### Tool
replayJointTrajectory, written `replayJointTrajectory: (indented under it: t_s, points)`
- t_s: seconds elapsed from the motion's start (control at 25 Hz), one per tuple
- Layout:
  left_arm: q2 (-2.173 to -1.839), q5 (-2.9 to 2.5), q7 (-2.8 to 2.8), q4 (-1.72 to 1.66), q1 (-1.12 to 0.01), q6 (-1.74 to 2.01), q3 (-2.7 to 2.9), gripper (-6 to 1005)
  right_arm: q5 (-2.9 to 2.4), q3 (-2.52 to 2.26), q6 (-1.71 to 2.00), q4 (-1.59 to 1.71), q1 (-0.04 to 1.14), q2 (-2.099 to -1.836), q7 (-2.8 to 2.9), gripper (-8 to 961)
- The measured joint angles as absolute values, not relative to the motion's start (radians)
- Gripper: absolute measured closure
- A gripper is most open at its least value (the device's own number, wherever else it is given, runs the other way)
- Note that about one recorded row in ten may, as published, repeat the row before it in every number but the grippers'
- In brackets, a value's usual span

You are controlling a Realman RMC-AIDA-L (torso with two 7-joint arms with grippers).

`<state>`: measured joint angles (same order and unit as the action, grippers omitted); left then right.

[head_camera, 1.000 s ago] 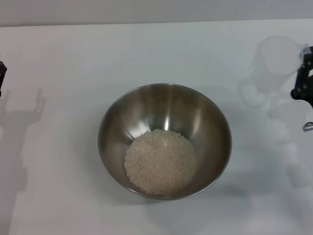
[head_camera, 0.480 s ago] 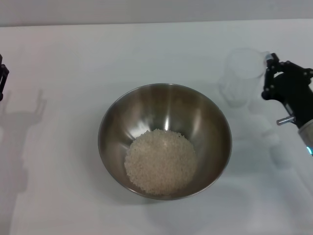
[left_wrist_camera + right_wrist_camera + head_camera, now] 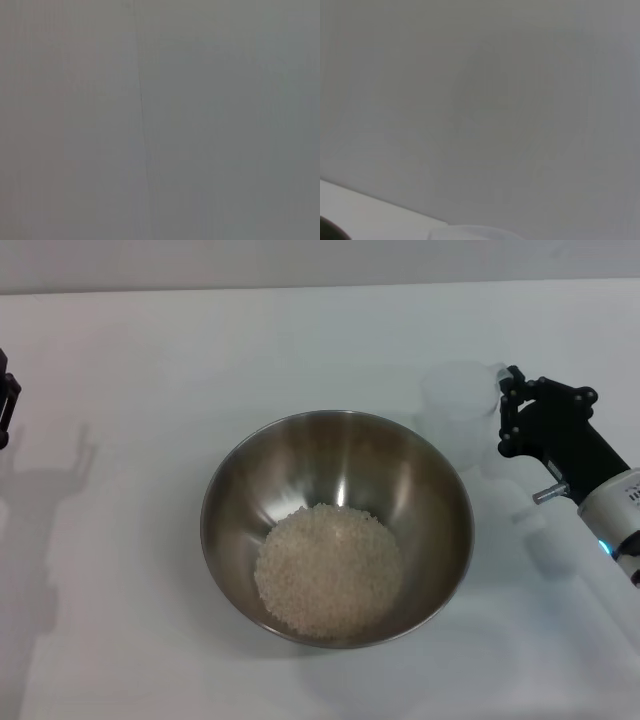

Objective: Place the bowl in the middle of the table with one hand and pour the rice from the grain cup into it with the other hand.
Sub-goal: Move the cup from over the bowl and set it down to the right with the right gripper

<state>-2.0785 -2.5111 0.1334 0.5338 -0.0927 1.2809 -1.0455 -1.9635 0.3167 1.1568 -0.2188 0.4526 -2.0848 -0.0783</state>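
The steel bowl (image 3: pixel 337 527) stands in the middle of the white table (image 3: pixel 130 350), with a heap of rice (image 3: pixel 328 570) on its bottom. My right gripper (image 3: pixel 506 410) is to the right of the bowl's far rim, shut on the clear grain cup (image 3: pixel 456 400). The cup is held upright above the table and looks empty. My left gripper (image 3: pixel 6 405) shows only as a black sliver at the table's far left edge. The left wrist view shows only a plain grey surface.
The right arm's white wrist (image 3: pixel 615 515) reaches in from the right edge. The right wrist view shows a grey wall and a strip of the white table (image 3: pixel 365 215).
My right gripper has carried the grain cup leftward, from the right edge toward the bowl. The bowl, the rice and the left gripper have not moved.
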Motion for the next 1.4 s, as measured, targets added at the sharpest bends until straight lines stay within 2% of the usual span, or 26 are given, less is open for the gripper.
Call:
replayJointTrajectory:
  t_s: [0.72,1.32,1.4]
  points:
    - [-2.079,-2.511,0.133,0.535,-0.096,1.281,-1.037,195,-2.005,0.289,1.055,-0.215,0.5,-2.085,-0.08,855]
    - [-2.079,-2.511,0.133,0.535,-0.097,1.281,-1.035,195,-2.02,0.294,1.04,-0.231,0.486,-2.089,-0.073,848]
    - [-2.079,-2.511,0.133,0.535,-0.097,1.281,-1.035,195,-2.021,0.292,1.04,-0.232,0.483,-2.089,-0.073,687]
